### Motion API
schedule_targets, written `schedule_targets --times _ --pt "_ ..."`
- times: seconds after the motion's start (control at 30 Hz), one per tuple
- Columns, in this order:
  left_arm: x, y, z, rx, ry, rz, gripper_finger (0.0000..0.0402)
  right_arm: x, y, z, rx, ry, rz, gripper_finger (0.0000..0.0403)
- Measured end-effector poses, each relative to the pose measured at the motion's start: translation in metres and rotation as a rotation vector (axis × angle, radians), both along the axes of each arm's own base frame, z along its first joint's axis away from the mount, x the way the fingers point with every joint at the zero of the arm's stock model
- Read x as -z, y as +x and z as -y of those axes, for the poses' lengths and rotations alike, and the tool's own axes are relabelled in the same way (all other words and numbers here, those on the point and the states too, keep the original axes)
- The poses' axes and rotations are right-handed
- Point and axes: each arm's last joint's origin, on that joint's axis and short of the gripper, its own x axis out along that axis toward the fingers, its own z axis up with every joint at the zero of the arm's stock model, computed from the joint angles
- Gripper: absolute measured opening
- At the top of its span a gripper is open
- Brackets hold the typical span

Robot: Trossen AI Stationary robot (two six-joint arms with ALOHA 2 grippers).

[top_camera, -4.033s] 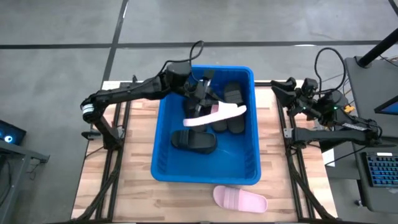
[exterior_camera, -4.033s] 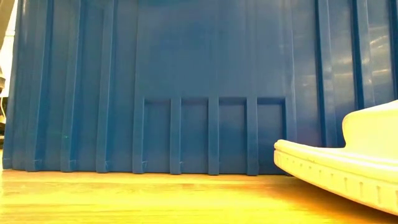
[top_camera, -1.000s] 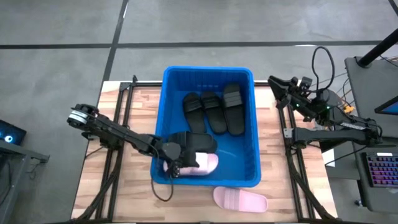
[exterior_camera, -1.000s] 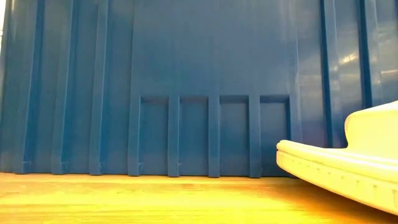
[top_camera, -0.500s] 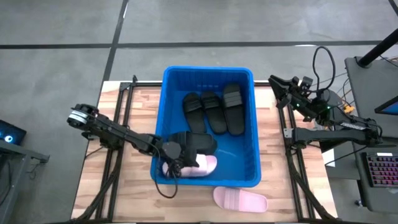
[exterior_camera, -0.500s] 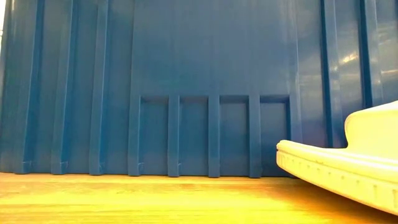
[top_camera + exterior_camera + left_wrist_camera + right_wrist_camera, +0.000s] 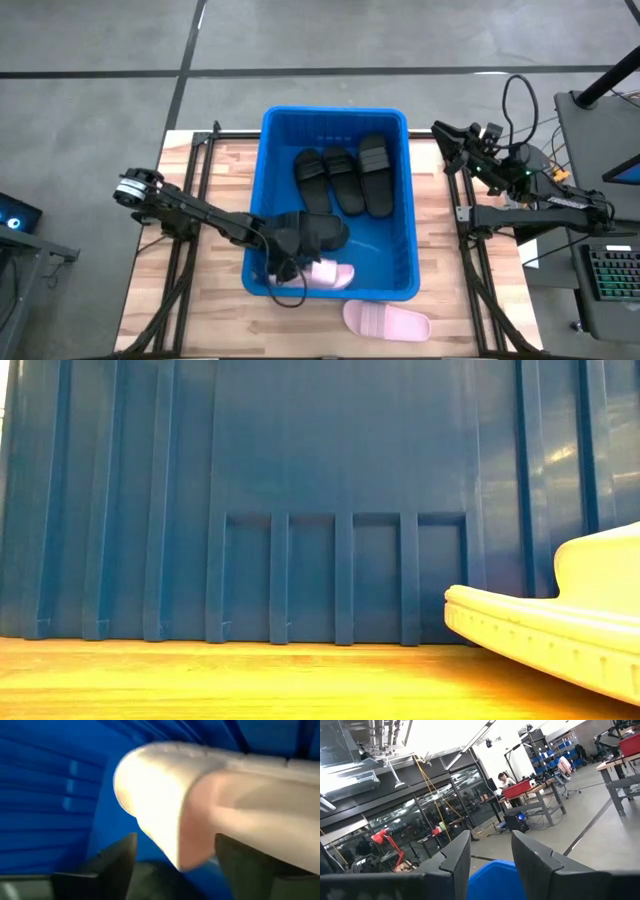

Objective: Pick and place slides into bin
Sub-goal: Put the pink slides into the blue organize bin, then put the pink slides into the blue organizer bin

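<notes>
The blue bin (image 7: 335, 113) stands mid-table and fills the low view (image 7: 300, 510). Three black slides (image 7: 345, 175) lie side by side in its far half. Another black slide (image 7: 320, 230) lies at its near left. A pink slide (image 7: 333, 273) lies inside against the near wall. My left gripper (image 7: 290, 264) reaches into the bin from the left and is open, its fingers by that slide's strap. A second pink slide (image 7: 386, 320) rests on the table before the bin. My right gripper (image 7: 440, 130) waits open at the far right. My left gripper has its fingers (image 7: 117, 862) by the pink slide's strap, coming slanted downward from the table's left. Blue shows between one finger and the slide. Whether the other finger touches the slide, I cannot tell.
The second pink slide's sole (image 7: 560, 635) lies close in front of the bin's near wall. Bare wooden table (image 7: 215, 310) lies left and near of the bin. The right arm's base and cables (image 7: 530, 190) stand at the table's right edge.
The pink slide in the bin has dropped lower and shifted toward the near left, now lying along the near wall. My left gripper has come down to the bin's near-left corner, shifting slightly left.
</notes>
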Motion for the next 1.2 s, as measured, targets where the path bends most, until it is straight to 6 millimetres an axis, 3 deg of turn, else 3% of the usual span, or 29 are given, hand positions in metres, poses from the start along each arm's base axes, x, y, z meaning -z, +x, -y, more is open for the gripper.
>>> schedule_targets --times 0.13,0.27,0.5,0.93,1.1,1.2 --pt "0.002 -0.003 -0.004 -0.086 0.086 -0.02 0.0301 0.0 0.0 0.0 0.004 -0.014 -0.011 0.0133" --pt "-0.007 -0.002 -0.007 -0.16 0.134 0.009 0.0324 0.0 0.0 0.0 0.007 -0.024 -0.018 0.0128" --pt "-0.044 0.003 -0.007 -0.345 0.006 0.062 0.0327 -0.002 0.0 0.0 0.009 -0.035 -0.007 0.0133" --pt "-0.12 -0.006 -0.017 -0.743 -0.271 0.361 0.0327 -0.02 -0.008 -0.002 0.042 -0.133 -0.022 0.0128" --pt "-0.152 -0.002 -0.021 -0.947 -0.386 0.608 0.0327 -0.032 -0.015 -0.003 0.026 -0.156 0.012 0.0124" --pt "-0.175 -0.003 -0.025 -1.103 -0.54 0.784 0.0327 -0.038 -0.017 -0.005 0.011 -0.21 -0.007 0.0123"
